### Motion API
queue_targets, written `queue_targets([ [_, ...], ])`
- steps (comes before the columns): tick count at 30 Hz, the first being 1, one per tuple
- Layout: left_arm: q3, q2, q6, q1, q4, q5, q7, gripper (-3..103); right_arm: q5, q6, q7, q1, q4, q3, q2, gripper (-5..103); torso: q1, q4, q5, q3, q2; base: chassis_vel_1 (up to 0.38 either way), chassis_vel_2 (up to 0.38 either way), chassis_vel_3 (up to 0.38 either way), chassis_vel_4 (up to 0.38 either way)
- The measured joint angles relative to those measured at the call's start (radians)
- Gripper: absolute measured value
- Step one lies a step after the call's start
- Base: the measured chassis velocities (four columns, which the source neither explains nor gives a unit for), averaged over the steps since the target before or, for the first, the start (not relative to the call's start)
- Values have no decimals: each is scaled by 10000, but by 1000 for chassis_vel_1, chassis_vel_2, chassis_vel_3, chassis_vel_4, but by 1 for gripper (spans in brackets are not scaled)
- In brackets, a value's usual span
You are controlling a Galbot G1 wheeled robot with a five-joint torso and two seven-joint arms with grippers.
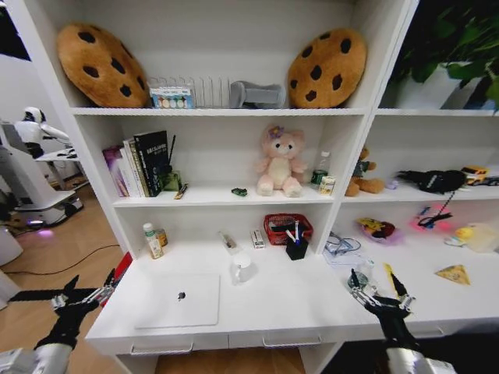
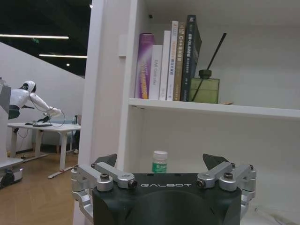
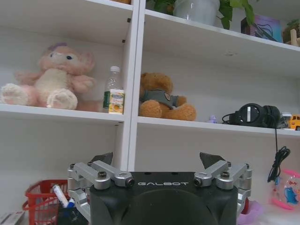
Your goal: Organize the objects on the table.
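Observation:
A closed silver laptop [image 1: 179, 300] lies on the white table [image 1: 312, 300] at the front left. A black cup [image 1: 296, 248] behind it holds a blue pen [image 1: 296, 231]. On the shelf above lie a black pen [image 1: 181, 191] and a tiny dark green item [image 1: 239, 192]. Beside a clear bottle there stands a small yellow-and-white-labelled can [image 1: 327, 185] [image 3: 116, 101]. My left gripper [image 1: 92, 284] [image 2: 160, 161] hangs open just off the table's left end. My right gripper [image 1: 374, 282] [image 3: 157, 159] is open over the front right of the table. Neither holds anything.
A red basket [image 1: 287, 227] [image 3: 44, 199], a white-capped bottle [image 1: 152, 241] [image 2: 159, 161] and a clear cup [image 1: 240, 269] stand on the table. Books [image 2: 168, 61], plush toys [image 1: 279, 164], headphones [image 3: 253, 115] and cookie cushions [image 1: 100, 64] fill the shelves. Toys litter the right side.

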Motion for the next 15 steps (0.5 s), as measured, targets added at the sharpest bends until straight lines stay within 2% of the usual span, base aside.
queue_targets([
  [4, 0, 0, -1, -1, -1, 1, 3, 100, -157, 50, 4, -73, -2, -136, 60, 100, 2, -4, 9, 2, -2, -247, -249, 243, 237],
  [5, 1, 0, -2, -1, 0, 0, 0, 100, -192, 50, 2, -83, -2, -185, 92, 100, 0, 3, -4, -1, 0, -292, -279, 293, 256],
  [7, 1, 0, -2, 0, 0, 0, 0, 100, -251, 57, 6, -86, -7, -217, 106, 100, 0, 3, -9, 0, -1, -292, -277, 285, 275],
  [8, 0, 0, -2, -1, 1, 0, -2, 100, -270, 60, 13, -83, -25, -228, 105, 100, 0, 2, 5, 0, -2, -271, -310, 263, 298],
  [10, 1, 0, -2, 0, 0, 0, 3, 100, -270, 61, 20, -79, -33, -226, 88, 100, 1, -2, 4, 1, -3, -279, -310, 263, 323],
  [12, 0, 0, -2, 0, 1, 0, -1, 100, -311, 35, 47, -45, -83, -201, 47, 100, -1, 4, -12, -1, 0, -360, -356, 366, 343],
  [15, 0, 0, -2, 0, 0, 0, 3, 100, -427, 32, 94, 7, -205, -202, 50, 100, 1, 2, 7, 2, -2, -355, -345, 364, 362],
])
